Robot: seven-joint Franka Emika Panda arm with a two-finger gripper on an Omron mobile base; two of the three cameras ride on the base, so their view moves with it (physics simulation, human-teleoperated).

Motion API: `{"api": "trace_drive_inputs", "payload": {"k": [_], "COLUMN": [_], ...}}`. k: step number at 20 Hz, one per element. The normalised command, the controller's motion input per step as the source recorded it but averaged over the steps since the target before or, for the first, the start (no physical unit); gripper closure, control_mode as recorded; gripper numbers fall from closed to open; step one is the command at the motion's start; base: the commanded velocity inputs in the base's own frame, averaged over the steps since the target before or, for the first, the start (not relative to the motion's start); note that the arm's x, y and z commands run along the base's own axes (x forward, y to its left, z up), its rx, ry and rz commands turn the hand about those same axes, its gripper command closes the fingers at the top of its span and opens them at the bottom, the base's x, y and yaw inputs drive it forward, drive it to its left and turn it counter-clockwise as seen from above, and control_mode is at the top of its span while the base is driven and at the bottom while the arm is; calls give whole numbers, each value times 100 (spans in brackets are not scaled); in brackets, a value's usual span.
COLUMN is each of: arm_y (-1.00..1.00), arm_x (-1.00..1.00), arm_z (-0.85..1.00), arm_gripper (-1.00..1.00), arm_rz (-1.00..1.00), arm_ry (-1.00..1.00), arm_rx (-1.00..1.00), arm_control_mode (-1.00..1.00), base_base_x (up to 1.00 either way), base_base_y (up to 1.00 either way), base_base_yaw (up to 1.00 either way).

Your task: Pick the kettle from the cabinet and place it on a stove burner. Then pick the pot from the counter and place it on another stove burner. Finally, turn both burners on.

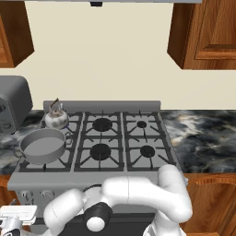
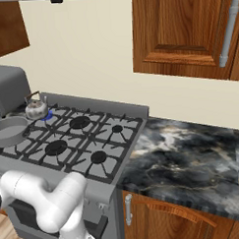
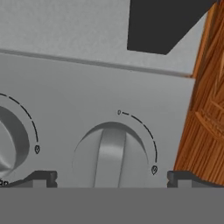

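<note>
The silvery kettle (image 1: 56,118) (image 2: 36,109) stands on the back-left burner of the grey stove (image 1: 99,105) (image 2: 107,188). A small blue glow (image 2: 48,114) shows at its base. The wide grey pot (image 1: 43,145) (image 2: 9,131) rests on the front-left burner. My arm bends down low in front of the stove's left end. In the hand view my gripper (image 3: 111,179) is open. Its two dark fingertips (image 3: 41,178) stand on either side of a grey control knob (image 3: 111,155) with its bar upright, and nothing is held. A second knob (image 3: 8,140) sits to the left.
A grey microwave (image 1: 11,103) (image 2: 7,87) sits left of the stove. The marbled counter (image 1: 203,138) (image 2: 187,153) runs to the right. The wall cabinet (image 2: 186,30) with a bar handle (image 2: 229,33) hangs above it. A wooden base cabinet (image 3: 205,109) borders the knob panel.
</note>
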Motion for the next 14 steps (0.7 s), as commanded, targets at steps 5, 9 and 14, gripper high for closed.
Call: {"api": "trace_drive_inputs", "payload": {"k": [5, 9, 14], "arm_y": [-2, -8, -12], "arm_x": [0, 0, 0], "arm_z": [5, 0, 0], "arm_gripper": [-100, -100, -100], "arm_rz": [-3, -1, -2], "arm_ry": [0, 0, 0], "arm_rx": [0, 0, 0], "arm_control_mode": [-100, -100, -100], "base_base_x": [0, 0, 0], "base_base_y": [0, 0, 0], "base_base_yaw": [0, 0, 0]}}
